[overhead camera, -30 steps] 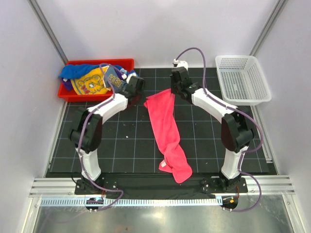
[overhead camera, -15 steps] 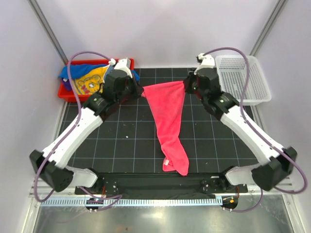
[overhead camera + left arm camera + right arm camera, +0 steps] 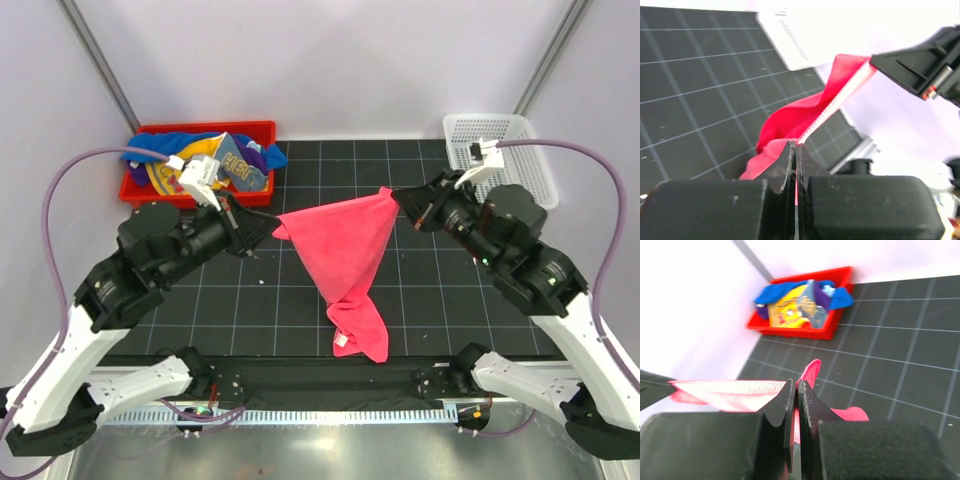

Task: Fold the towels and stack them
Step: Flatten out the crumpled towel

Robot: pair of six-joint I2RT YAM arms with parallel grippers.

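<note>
We are holding the towel [image 3: 345,250] stretched between us, left gripper [image 3: 265,228] and right gripper [image 3: 402,203] each clamping a top corner, its tail touching the mat [image 3: 250,295].

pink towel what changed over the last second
The left gripper and right gripper, each holding a top corner of the pink towel, drew apart, spreading its top edge wide. Its bunched lower end stayed on the mat; red bin and white basket unchanged.
</note>
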